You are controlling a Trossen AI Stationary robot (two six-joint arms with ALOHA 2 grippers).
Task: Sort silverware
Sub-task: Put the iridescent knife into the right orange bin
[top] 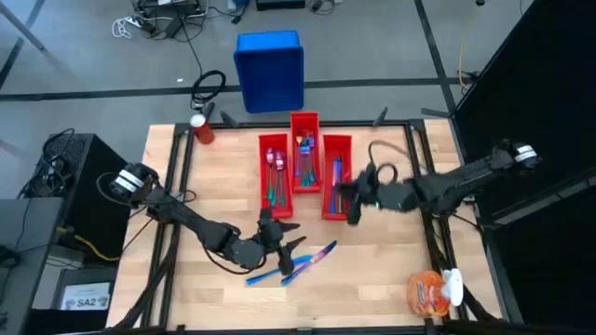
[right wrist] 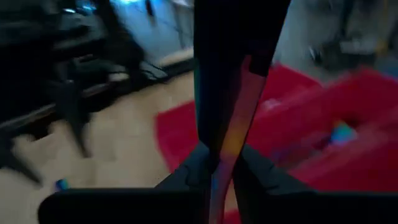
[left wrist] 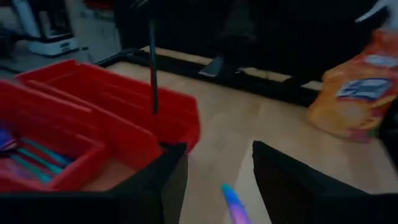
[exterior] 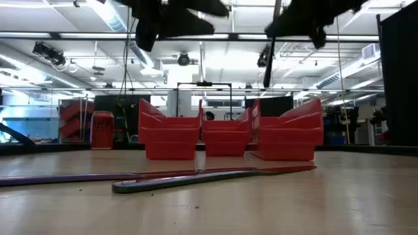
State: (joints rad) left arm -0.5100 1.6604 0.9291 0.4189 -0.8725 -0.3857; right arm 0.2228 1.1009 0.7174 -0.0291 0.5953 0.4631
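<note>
Right now most of the silverware [top: 304, 160] is lying lengthwise in the three red bins [top: 304, 191] at mid-table, while a few loose pieces [top: 300, 262] are resting on the table [top: 372, 279] nearer the front, long axes running diagonally. Nearer these, the left gripper [top: 284, 245] is hovering just beside them, fingers [left wrist: 163, 180] spread and empty, one piece's tip pointing up between them. Over the rightmost bin the right gripper [top: 356, 198] is pinching one piece [right wrist: 233, 134], hanging upright

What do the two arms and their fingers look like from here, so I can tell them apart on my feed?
Both are slim, dark, jointed arms. The left arm ends in the left gripper, with broad, flat black fingers. The right arm has a white-and-dark joint near its base, and a thin black cable loops above the right gripper.
</note>
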